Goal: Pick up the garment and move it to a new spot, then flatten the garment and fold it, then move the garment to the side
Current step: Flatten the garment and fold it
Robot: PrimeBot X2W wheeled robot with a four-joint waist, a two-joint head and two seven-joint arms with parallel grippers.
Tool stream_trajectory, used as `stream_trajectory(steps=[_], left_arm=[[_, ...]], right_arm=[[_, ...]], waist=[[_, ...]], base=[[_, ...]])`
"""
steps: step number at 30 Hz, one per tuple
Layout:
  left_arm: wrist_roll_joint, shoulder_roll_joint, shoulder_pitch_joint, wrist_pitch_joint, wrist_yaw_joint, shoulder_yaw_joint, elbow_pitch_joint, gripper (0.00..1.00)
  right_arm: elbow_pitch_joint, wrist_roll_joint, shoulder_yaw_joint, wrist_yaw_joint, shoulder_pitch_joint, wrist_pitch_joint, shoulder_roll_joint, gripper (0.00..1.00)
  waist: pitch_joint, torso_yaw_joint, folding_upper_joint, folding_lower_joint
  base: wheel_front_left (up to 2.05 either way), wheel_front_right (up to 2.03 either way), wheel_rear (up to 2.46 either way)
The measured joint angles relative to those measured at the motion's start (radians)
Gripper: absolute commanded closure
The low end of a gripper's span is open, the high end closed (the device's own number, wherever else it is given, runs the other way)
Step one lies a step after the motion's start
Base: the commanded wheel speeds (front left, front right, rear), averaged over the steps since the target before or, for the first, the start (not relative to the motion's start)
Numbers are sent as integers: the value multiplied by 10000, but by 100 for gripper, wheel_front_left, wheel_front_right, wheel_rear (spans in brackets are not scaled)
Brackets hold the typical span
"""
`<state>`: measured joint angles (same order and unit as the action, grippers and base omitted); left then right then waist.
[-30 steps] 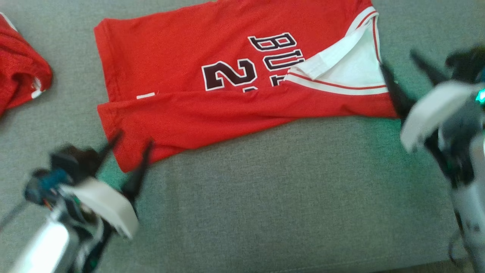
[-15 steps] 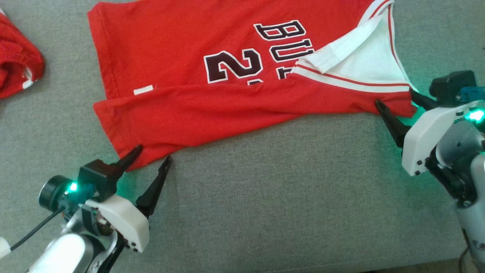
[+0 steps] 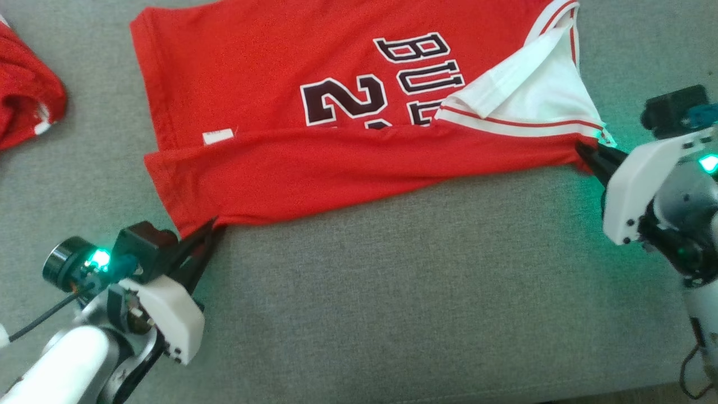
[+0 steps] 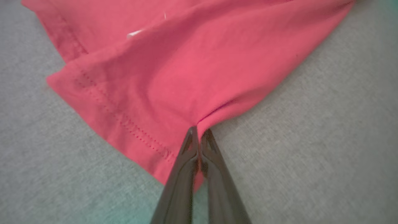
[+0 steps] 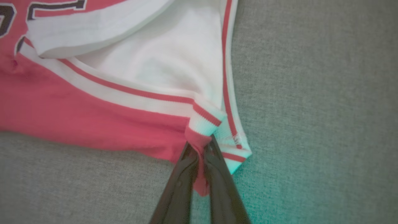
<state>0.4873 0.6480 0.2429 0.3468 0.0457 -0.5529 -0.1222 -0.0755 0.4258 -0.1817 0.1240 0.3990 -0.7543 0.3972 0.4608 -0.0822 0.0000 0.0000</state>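
The garment (image 3: 314,112) is a red jersey with dark lettering and white trim, lying on a grey cushion with its near long edge folded over. My left gripper (image 3: 212,225) is shut on the garment's near hem corner (image 4: 183,102); red cloth is pinched between the two dark fingers (image 4: 186,165). At the other end, my right gripper (image 3: 583,151) is shut on the garment's shoulder corner (image 5: 202,124), next to the white ribbed trim with red stripes. The white inner side of the garment (image 5: 161,62) lies open beside that grip.
A second red cloth (image 3: 25,95) lies bunched at the far left of the grey cushion (image 3: 420,292). The cushion's front edge runs along the bottom right of the head view.
Both grippers have gone from open, straddling the jersey's near corners, to shut on the cloth. The near folded edge is now pulled a little straighter between them.
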Motion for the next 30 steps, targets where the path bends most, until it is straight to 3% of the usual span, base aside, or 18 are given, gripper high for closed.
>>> stream_trajectory(steps=[3,9,17,18,19,20,21,25,30], left_arm=[[320,383,-48,316,318,-113,-244,100],[1055,1267,-1023,746,512,-263,-1482,100],[1383,1411,-2895,500,-115,-412,-2249,100],[1383,1381,-3004,464,-203,-443,-2240,98],[1381,1317,-3065,431,-295,-462,-2236,71],[1381,1214,-3094,345,-389,-481,-2219,52],[1381,1103,-3092,297,-453,-527,-2199,1],[1379,696,-3096,90,-686,-594,-2033,0],[1415,721,-3199,-52,-1049,-351,-2115,0]], right_arm=[[31,800,305,0,-47,-616,59,100],[1505,1965,1248,0,-1496,-2123,1072,100],[3350,2608,2276,0,-4175,-3214,1340,100],[3415,2604,2272,0,-4280,-3214,1329,95],[3455,2596,2247,0,-4330,-3212,1325,50],[3486,2592,2196,0,-4336,-3208,1321,0],[3532,2589,2082,0,-4336,-3208,1350,0],[3751,2648,1749,0,-4416,-3058,1615,0],[4195,2897,2403,-2,-4458,-2909,1958,0]], waist=[[-214,61,0,0],[-663,206,0,-1],[-813,174,0,-1],[-811,172,0,-1],[-810,172,0,-1],[-813,176,0,-1],[-821,187,0,-1],[-877,234,0,-1],[-806,250,0,-2]], base=[[0,0,0],[0,0,0],[0,0,0],[0,0,0],[0,0,0],[0,0,0],[0,0,0],[0,0,0],[0,0,0]])
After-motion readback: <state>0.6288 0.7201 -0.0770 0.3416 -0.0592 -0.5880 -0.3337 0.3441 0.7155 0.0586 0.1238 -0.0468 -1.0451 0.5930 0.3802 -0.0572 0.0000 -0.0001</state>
